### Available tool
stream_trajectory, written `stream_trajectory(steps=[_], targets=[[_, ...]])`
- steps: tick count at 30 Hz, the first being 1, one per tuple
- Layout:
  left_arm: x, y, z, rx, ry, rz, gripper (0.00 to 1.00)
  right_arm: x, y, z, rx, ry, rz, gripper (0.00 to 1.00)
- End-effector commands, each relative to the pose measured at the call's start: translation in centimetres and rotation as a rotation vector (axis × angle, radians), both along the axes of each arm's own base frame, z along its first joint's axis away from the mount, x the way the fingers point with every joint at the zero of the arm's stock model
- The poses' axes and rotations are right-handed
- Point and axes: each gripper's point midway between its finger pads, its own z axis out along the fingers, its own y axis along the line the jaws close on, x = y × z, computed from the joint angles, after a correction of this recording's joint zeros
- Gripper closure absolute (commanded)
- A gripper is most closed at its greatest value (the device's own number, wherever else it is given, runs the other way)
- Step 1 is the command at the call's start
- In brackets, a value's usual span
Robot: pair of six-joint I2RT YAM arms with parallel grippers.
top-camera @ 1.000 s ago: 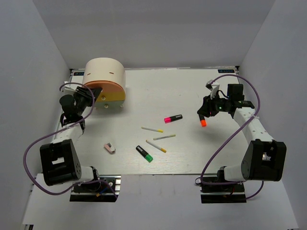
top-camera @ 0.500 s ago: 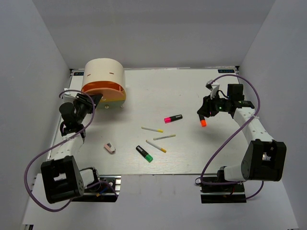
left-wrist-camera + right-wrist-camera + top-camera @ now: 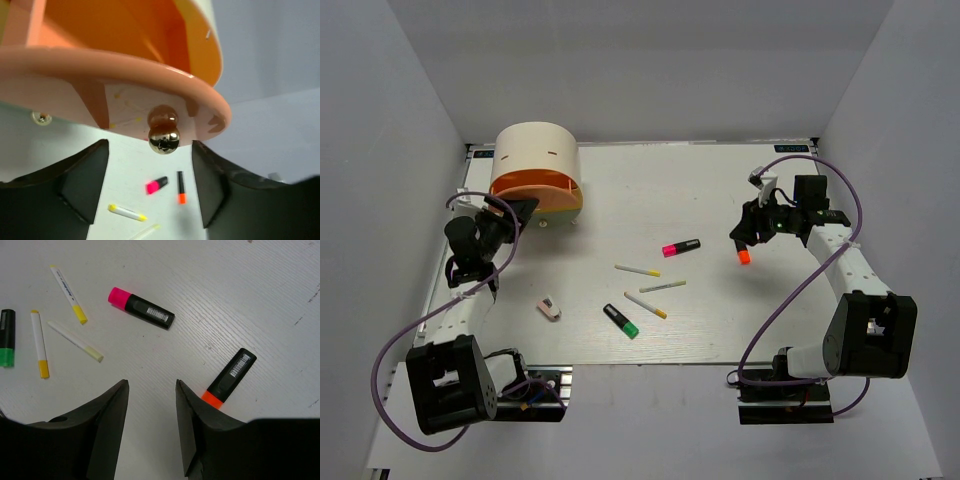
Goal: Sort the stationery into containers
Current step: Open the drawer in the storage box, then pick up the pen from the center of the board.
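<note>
Three pens [image 3: 637,270], three highlighters [image 3: 681,246] and one eraser [image 3: 549,309] lie on the worktop [image 3: 650,190], nearer than the organizer [image 3: 538,150], mostly to its right. Its orange drawer [image 3: 525,183] stands swung out. Left fingers [image 3: 80,185] spread either side of the knob [image 3: 164,138], not touching. Right fingers [image 3: 105,430] spread, empty, far right of the organizer.

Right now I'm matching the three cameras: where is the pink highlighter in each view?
Top external: pink highlighter mid-table, just right of centre.
Left wrist: low, near centre, seen small and far off.
Right wrist: upper middle, pink cap pointing left.
Shared landmark: the orange highlighter, to its right in every view.
</note>
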Motion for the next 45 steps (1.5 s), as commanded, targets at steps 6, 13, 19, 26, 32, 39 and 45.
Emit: stream_trajectory(steps=[6, 13, 19, 26, 32, 39, 45], targets=[[-0.9, -0.2, -0.2, 0.066, 0.039, -0.026, 0.11, -0.1, 1.2, 1.5, 0.028, -0.049, 0.094, 0.48], [-2.9, 0.0, 1.0, 0.238, 0.071, -0.055, 0.1, -2.6, 5.6, 1.1, -0.016, -0.183, 0.428, 0.5], [-5.7, 0.2, 1.5, 0.369, 0.088, -0.053, 0.1, -3.5, 9.3, -1.2, -0.066, -0.176, 0.58, 0.55], [-9.0, 0.7, -1.0, 0.421, 0.172, -0.022, 0.07, -2.3, 15.2, -4.7, -0.247, -0.136, 0.599, 0.51], [-10.6, 1.0, -2.1, 0.45, 0.225, -0.008, 0.06, 0.0, 19.2, -5.8, -0.308, -0.07, 0.515, 0.48], [-11.2, 0.9, -1.2, 0.453, 0.207, -0.004, 0.06, -1.9, 22.9, -7.8, -0.382, -0.071, 0.567, 0.48], [-11.7, 0.6, -0.9, 0.442, 0.207, -0.01, 0.05, -3.0, 25.3, -9.0, -0.419, -0.055, 0.548, 0.47]])
